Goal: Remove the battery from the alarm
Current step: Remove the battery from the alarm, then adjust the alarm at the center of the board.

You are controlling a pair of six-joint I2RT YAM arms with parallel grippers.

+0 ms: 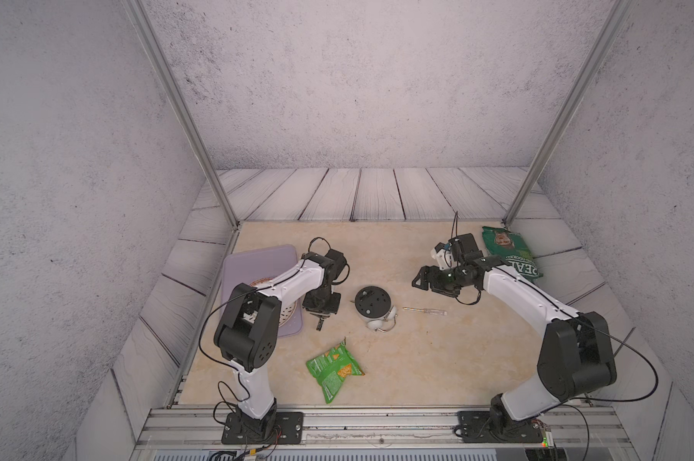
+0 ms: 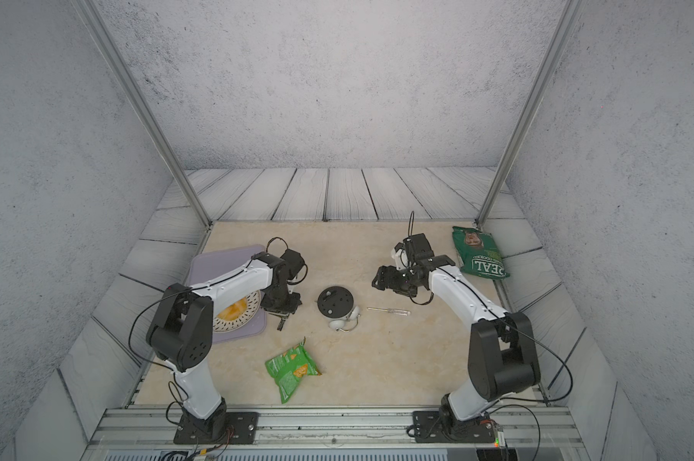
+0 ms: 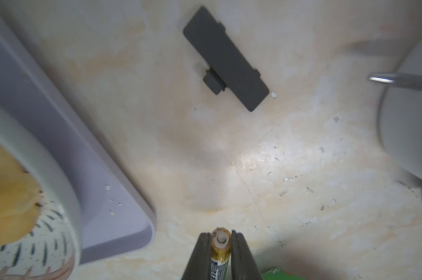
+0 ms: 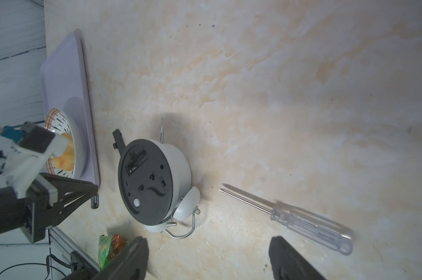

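Note:
The alarm (image 1: 373, 305) (image 2: 335, 303) (image 4: 154, 181) lies face down mid-table with its black back panel up. Its slot (image 4: 136, 160) in that panel stands open and looks empty. The loose black cover (image 3: 225, 60) (image 4: 117, 139) rests on the table beside it. My left gripper (image 1: 319, 323) (image 2: 280, 324) (image 3: 220, 238) hangs left of the alarm, shut on the battery (image 3: 220, 244) (image 4: 95, 201), whose gold end pokes out between the fingers. My right gripper (image 1: 417, 279) (image 2: 377, 279) (image 4: 207, 242) hovers open to the right of the alarm, holding nothing.
A clear-handled screwdriver (image 1: 425, 311) (image 4: 290, 215) lies right of the alarm. A lilac tray (image 1: 257, 259) with a patterned bowl (image 2: 237, 315) of food sits at the left, close to the left gripper. A green snack bag (image 1: 333, 369) lies in front, another green bag (image 1: 509, 251) at the back right.

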